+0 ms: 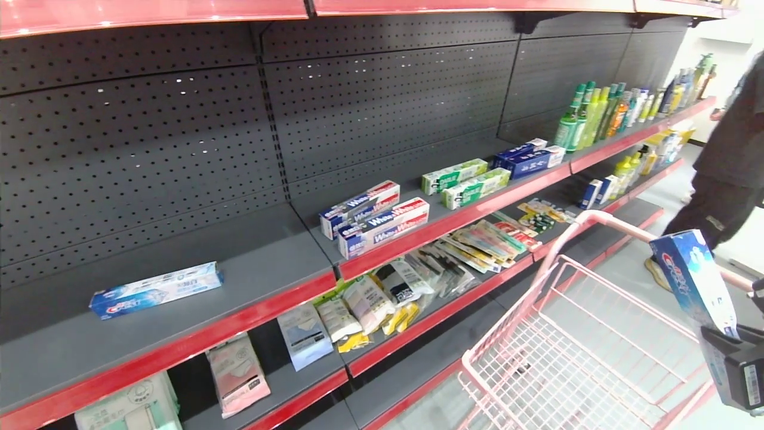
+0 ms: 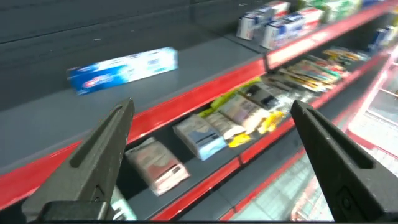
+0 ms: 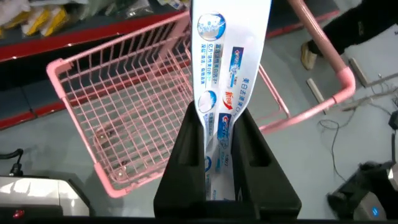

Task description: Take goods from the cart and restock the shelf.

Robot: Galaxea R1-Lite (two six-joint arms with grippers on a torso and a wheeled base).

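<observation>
The box (image 1: pixel 692 280) is blue and white, with a red-and-blue logo running along its side. It stands tilted at 4 o'clock in the head view, near the handle (image 1: pixel 603 218) of the cart (image 1: pixel 471 364). The right gripper (image 1: pixel 725 343) is clamped on its lower end.

The right wrist view gives the box (image 3: pixel 224 68) face on. It shows a white panel, round blue emblems, and blue and red print running lengthwise. The black fingers (image 3: pixel 186 149) of the right gripper (image 3: pixel 217 134) press on either side of it. Beneath lies the pink wire cart (image 3: pixel 118 81) on a grey floor.

A second box (image 1: pixel 156 289) of the same colours lies flat on the grey, red-edged shelf (image 1: pixel 256 251) at 8 o'clock. It is well apart from the other goods.

The left gripper (image 2: pixel 211 118) has its fingers (image 2: pixel 112 137) spread wide apart with nothing between them. It faces the shelf, with the second box (image 2: pixel 123 68) beyond it.

Along the shelf toward 2 o'clock in the head view come:
- white boxes (image 1: pixel 376 218) with red and blue lettering
- green-and-white boxes (image 1: pixel 465 182)
- dark blue boxes (image 1: pixel 528 158)
- green and yellow bottles (image 1: pixel 597 113)

The tier below holds soft packets (image 1: pixel 358 310) near 6 o'clock and flat carded packs (image 1: pixel 483 242) toward 3 o'clock. The left wrist view shows the packets (image 2: pixel 205 134) close up, though their print is too blurred to make out.
</observation>
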